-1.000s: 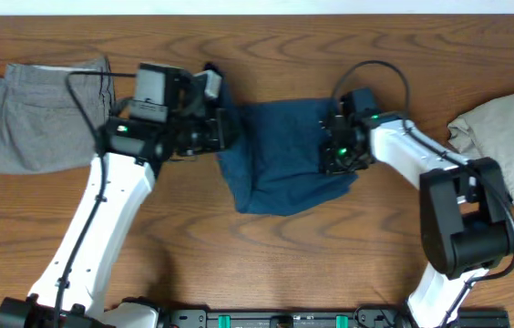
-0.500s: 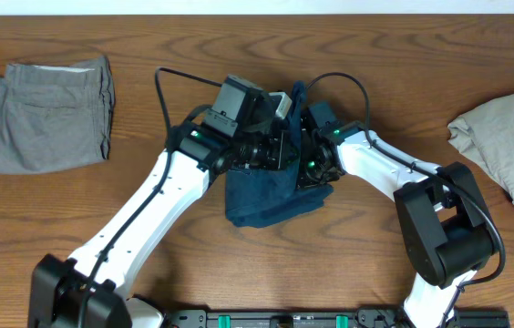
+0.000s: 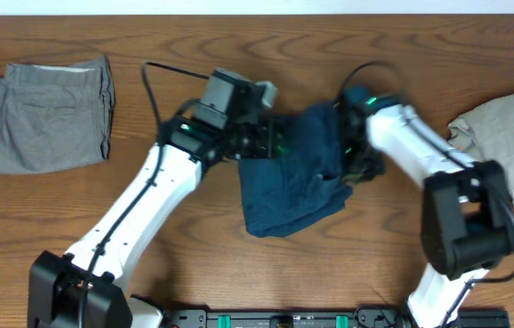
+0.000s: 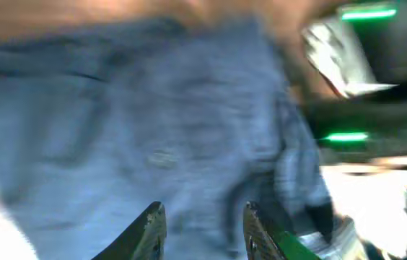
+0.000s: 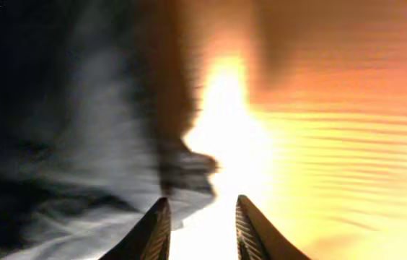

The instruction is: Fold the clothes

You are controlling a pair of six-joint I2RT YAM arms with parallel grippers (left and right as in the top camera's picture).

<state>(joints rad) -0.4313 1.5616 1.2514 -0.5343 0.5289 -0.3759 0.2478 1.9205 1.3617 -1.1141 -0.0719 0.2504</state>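
At mid counter point(image 3: 239, 273), seen from overhead: the clothes point(image 3: 284, 196), dark navy, heaped in a creased, uneven bundle, the lower part spread toward the near edge, the upper part bunched between the two arms. At the bundle's upper left edge, the left end effector point(image 3: 271, 144), over or against the cloth; cannot tell which from above. In the left wrist view, both fingers point(image 4: 151, 227) set apart, blurred blue cloth filling nearly the whole field beyond them, nothing visibly pinched between the tips. Black housing with green lights at that view's upper right, part of the other arm, close by. At the bundle's right edge, the right end effector point(image 3: 353, 169), just beside the cloth. In the right wrist view, fingers point(image 5: 156, 224) likewise spread, bright bare wood in the gap, dark cloth off to their left and not gripped. Both wrist views heavily smeared, so fine folds unreadable. Well apart at far left, light grey shorts point(image 3: 43, 118), folded flat. At far right, a pale beige garment point(image 3: 512, 137), rumpled, partly cut off by the frame edge.
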